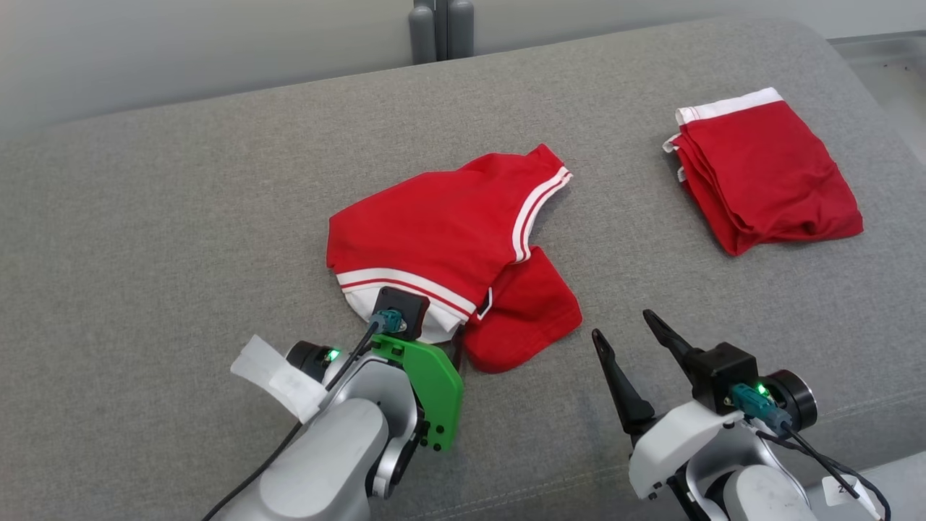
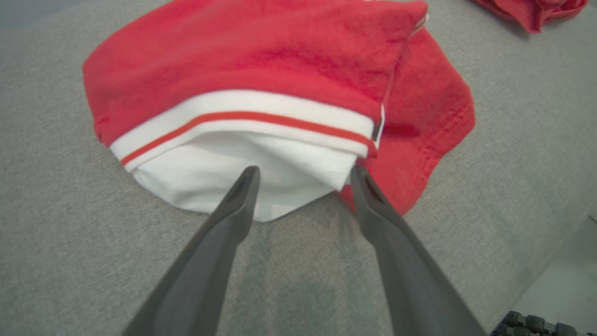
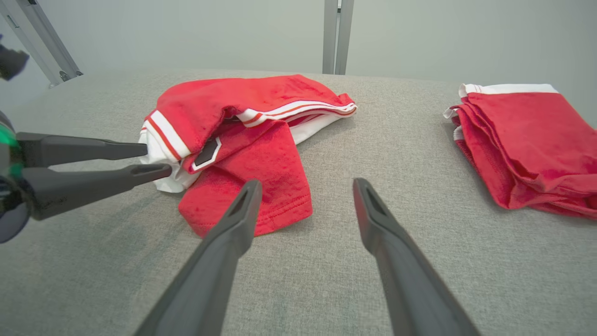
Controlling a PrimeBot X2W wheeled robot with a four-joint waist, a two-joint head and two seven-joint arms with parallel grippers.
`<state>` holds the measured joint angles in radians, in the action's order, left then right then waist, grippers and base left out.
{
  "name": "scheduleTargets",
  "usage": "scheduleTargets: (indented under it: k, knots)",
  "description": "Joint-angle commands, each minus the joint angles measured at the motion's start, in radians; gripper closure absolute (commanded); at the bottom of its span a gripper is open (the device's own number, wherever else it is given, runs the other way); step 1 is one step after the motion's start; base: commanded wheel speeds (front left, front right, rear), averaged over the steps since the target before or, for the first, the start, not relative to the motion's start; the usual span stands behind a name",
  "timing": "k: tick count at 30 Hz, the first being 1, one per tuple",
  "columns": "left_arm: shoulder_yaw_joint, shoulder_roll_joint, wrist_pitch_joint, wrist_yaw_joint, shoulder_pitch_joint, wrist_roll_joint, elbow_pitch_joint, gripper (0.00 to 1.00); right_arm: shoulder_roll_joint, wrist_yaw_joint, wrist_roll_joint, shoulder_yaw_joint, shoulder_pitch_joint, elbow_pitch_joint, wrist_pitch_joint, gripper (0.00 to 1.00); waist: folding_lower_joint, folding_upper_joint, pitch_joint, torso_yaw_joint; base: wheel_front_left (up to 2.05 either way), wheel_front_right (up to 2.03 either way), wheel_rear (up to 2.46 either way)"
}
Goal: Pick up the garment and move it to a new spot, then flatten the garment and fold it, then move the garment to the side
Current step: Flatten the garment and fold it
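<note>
Currently: garment (image 1: 448, 231), red with white-striped trim, lies crumpled at the middle of the grey cushion (image 1: 145, 217). Left gripper (image 2: 304, 170): jaws spread, tips at its near white edge, apparently straddling it; contact unclear. Right gripper (image 1: 622, 324): jaws spread, holding nothing, over bare cushion beside the garment's right flap. Folded red pile (image 1: 767, 181): well apart, far right.

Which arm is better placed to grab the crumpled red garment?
Left, probably. The left gripper is open at the garment's white edge; the right gripper, also open, sits over bare grey surface beside it.
</note>
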<state>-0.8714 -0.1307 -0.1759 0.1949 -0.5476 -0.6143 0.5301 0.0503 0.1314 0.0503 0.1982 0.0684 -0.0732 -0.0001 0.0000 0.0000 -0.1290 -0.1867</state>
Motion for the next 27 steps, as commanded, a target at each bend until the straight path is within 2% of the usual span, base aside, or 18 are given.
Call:
scheduleTargets:
  k: [1,2,3,14,27]
  knots:
    - [0.008,-0.002,0.003,0.010,-0.015,-0.002,0.008,0.46,0.000,-0.002,-0.006,-0.002,0.007,0.005,0.001,0.00,0.0000,0.0000,-0.001,-0.005,0.00,0.00,0.00]
    - [0.011,-0.005,0.009,0.010,-0.017,-0.003,0.014,0.93,0.000,-0.002,-0.006,-0.003,0.006,0.005,0.001,0.00,0.0000,0.0000,-0.001,-0.006,0.00,0.00,0.00]
    - [0.018,-0.006,0.014,0.011,-0.016,-0.009,0.017,1.00,0.000,-0.002,-0.007,-0.004,0.005,0.005,0.001,0.00,0.0000,0.0000,0.000,-0.007,0.00,0.00,0.00]
    - [0.094,-0.049,0.097,0.027,-0.110,-0.007,-0.042,1.00,0.000,-0.002,-0.006,-0.002,-0.016,-0.003,0.002,0.00,0.0000,0.0000,0.037,0.011,0.00,0.00,0.00]
    - [0.171,-0.101,0.110,0.046,-0.389,0.047,-0.161,1.00,0.001,-0.002,0.001,0.025,-0.024,-0.011,0.015,0.00,0.0000,0.0000,0.087,0.015,0.00,0.00,0.00]
